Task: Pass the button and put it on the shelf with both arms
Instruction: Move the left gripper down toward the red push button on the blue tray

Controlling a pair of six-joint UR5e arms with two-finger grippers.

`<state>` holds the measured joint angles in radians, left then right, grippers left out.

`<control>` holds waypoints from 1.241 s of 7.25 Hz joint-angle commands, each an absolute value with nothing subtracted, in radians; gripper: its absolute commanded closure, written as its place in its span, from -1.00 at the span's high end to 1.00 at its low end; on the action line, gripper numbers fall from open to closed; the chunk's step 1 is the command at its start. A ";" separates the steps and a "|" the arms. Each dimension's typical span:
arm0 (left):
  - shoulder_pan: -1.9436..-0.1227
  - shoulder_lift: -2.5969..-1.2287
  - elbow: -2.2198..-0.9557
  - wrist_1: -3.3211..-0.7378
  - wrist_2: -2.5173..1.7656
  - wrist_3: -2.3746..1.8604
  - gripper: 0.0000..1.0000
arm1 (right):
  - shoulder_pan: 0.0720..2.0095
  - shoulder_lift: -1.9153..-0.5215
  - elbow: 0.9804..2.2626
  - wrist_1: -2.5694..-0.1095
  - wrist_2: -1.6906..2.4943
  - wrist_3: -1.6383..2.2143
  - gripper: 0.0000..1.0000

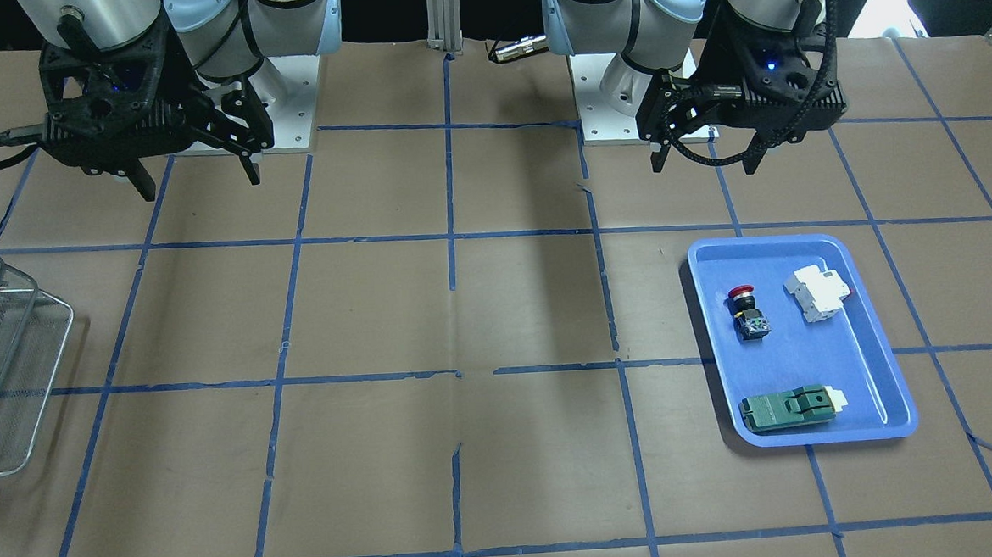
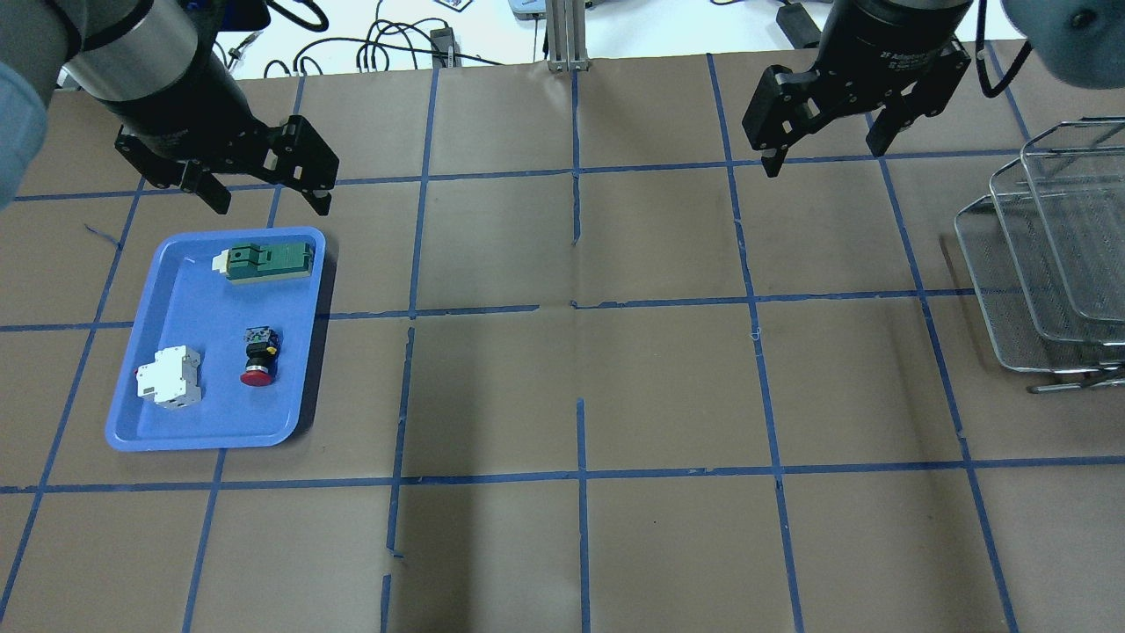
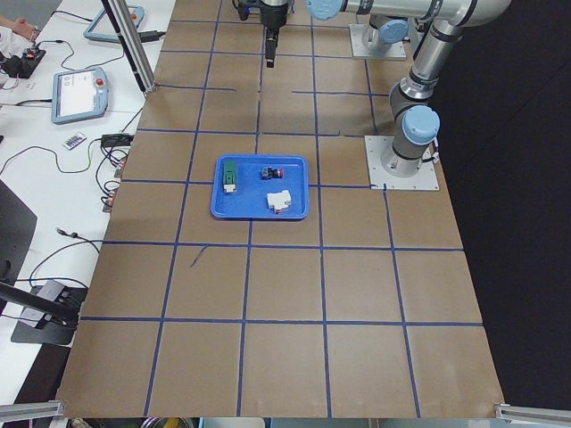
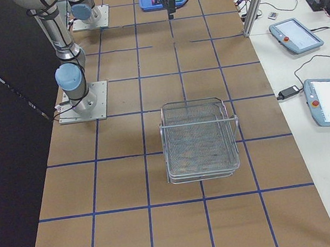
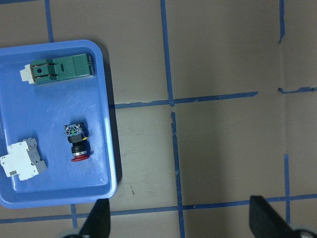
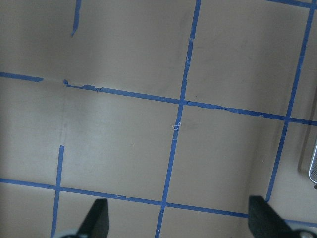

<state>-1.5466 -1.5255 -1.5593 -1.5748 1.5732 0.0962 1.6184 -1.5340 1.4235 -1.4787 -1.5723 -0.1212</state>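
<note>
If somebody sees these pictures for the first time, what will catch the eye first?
The bright blue tray on the robot's left stands out, with the red-capped button, a white breaker and a green switch in it. Next comes the silver wire shelf at its right, then the left gripper and right gripper hanging open above the table.

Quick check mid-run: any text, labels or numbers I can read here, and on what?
No text, labels or numbers are readable here.
Red-capped black push-button, white breaker block and flat green switch in the blue plastic tray: markings too small to read.
</note>
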 commanded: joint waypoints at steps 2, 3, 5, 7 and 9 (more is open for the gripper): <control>-1.546 -1.522 -1.566 -1.581 1.574 0.095 1.00 | 1.618 -1.534 1.424 -1.479 -1.572 -0.121 1.00; -1.546 -1.519 -1.568 -1.586 1.574 0.095 1.00 | 1.618 -1.534 1.425 -1.479 -1.572 -0.121 1.00; -1.534 -1.519 -1.571 -1.589 1.574 0.095 1.00 | 1.618 -1.534 1.425 -1.479 -1.572 -0.121 1.00; -1.482 -1.519 -1.589 -1.588 1.574 0.106 1.00 | 1.618 -1.534 1.424 -1.479 -1.572 -0.121 1.00; -1.393 -1.508 -1.638 -1.579 1.568 0.237 1.00 | 1.618 -1.534 1.424 -1.479 -1.572 -0.121 1.00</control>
<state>-1.4405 -1.5139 -1.6120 -1.5834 1.5711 0.1715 1.6183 -1.5340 1.4241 -1.4789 -1.5723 -0.1212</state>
